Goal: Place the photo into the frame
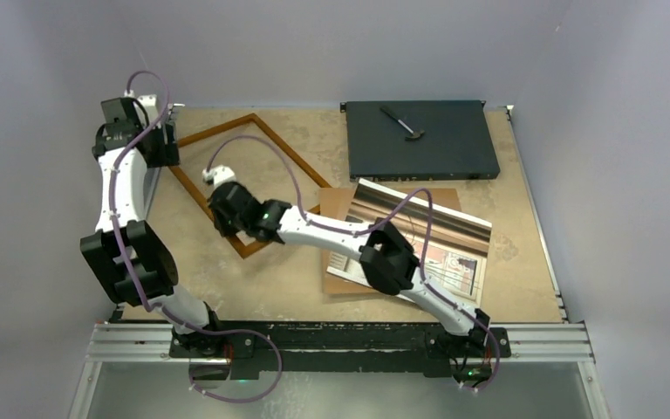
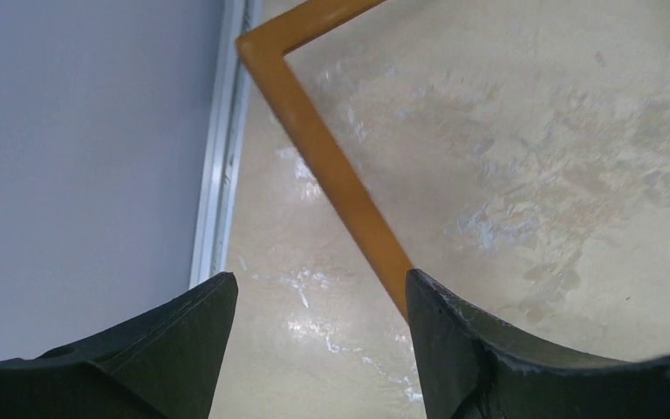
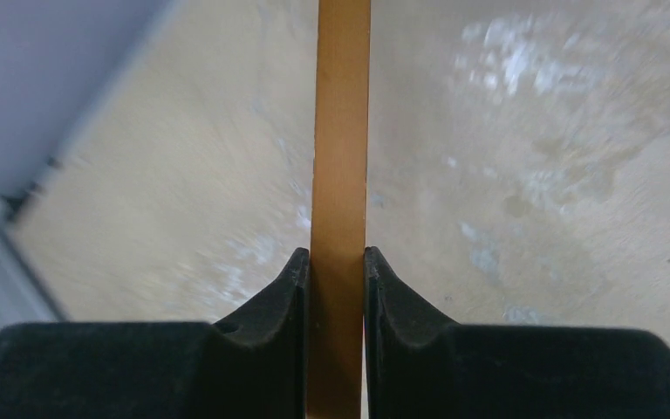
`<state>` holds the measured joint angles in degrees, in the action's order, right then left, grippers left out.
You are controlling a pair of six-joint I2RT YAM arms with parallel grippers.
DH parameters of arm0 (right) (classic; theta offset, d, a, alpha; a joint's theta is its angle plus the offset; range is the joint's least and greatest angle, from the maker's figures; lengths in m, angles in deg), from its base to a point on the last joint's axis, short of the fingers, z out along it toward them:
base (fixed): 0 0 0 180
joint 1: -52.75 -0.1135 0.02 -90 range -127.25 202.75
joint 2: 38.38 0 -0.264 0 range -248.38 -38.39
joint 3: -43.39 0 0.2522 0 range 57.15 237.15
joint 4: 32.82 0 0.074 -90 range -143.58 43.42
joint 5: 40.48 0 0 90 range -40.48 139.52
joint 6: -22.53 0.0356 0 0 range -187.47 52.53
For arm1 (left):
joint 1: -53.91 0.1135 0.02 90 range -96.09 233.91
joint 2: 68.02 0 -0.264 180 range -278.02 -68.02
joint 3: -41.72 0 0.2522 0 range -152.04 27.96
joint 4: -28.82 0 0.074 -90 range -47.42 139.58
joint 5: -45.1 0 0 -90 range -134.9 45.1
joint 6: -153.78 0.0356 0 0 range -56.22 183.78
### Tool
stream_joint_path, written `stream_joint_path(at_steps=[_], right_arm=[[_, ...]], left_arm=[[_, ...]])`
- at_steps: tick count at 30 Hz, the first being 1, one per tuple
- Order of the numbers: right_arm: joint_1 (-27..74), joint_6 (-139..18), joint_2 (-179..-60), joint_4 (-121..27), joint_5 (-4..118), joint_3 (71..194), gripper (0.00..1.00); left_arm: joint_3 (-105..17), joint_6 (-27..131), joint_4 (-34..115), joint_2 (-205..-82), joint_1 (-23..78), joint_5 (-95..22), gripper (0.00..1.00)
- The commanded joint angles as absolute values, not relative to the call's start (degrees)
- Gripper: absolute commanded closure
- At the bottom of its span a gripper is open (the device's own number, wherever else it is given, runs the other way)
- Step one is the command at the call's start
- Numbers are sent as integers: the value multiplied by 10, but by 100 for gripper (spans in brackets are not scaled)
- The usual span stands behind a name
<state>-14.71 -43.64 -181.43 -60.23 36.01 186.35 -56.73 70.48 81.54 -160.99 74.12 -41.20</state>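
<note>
The right claw is clamped on a long rail of the frame, one finger on each side of the wood, with the rail running straight out ahead between them. The frame is held up off the worktop at the far left, set corner-on so that its long axis runs from far left to near right.

The left claw hangs open over the frame's left corner and grips nothing. That rail only reaches the tip of one finger, and bare worktop shows in the gap.

The photo lies picture-up, well apart to the right of the right claw, resting on the brown backing sheet. The right arm crosses above its left end. Its long axis runs nearly left to right, so it does not line up with the frame.

As I judge it, the next move hinges on closing that gap and that mismatch in angle. The right arm is much the nearer to the photo, and is nearer the frame too.
</note>
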Motion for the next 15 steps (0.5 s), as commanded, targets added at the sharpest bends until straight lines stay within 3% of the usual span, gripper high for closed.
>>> stream_joint_path(at_steps=[1,15], right_arm=[[-93,-336,-1732,-535,444,1897,100],[-12,-142,-1643,-395,568,1849,100]], left_arm=[[-657,695,861,-1567,750,-374,31],[-819,673,970,-1572,784,-316,30]])
